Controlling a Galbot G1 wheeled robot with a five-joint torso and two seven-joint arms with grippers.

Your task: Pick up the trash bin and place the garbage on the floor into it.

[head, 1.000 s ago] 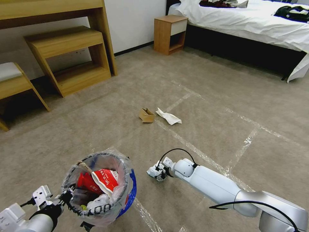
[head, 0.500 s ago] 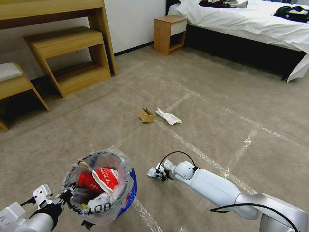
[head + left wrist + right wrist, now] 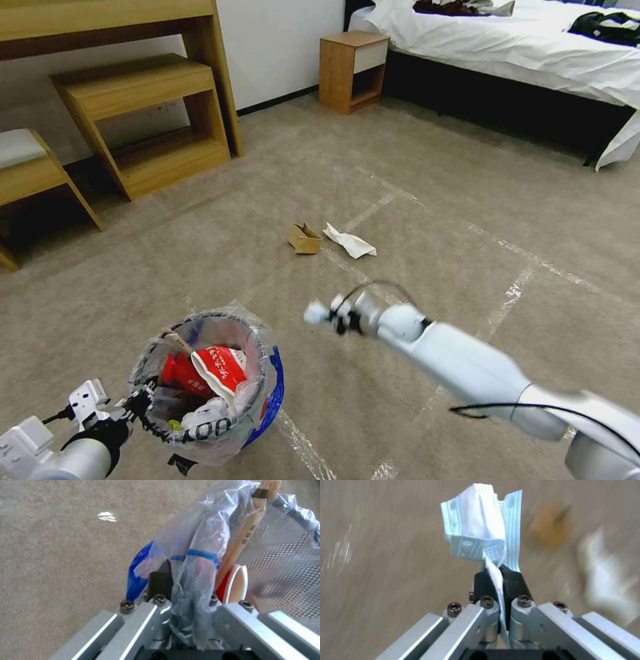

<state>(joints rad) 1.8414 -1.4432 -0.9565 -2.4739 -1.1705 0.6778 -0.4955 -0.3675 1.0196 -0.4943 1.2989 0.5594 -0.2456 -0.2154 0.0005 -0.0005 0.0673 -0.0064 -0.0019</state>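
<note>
Right gripper (image 3: 500,580): dark pads (image 3: 515,581) are pressing together on a strip of the crumpled pale-blue face mask (image 3: 480,535), which is fanning out beyond the tips. In the head view the right gripper (image 3: 327,315) is hanging above the floor (image 3: 413,220), at about 2 o'clock from the trash bin (image 3: 207,390) and well apart from it; the white right arm (image 3: 467,367) is reaching in from 4 o'clock.

Left gripper (image 3: 181,580): clamping the near rim of the trash bin (image 3: 283,562) together with a bunched fold of the clear plastic liner (image 3: 196,542). A wooden stick (image 3: 246,535) is leaning against the inside of the rim just beside the grip. In the head view the left gripper (image 3: 137,407) is sitting at 9 o'clock on the bin; a red wrapper (image 3: 220,370) is lying inside.

On the carpet at 12 o'clock from the right gripper, a brown cardboard scrap (image 3: 305,239) and a white paper (image 3: 349,243) are lying just beside each other
</note>
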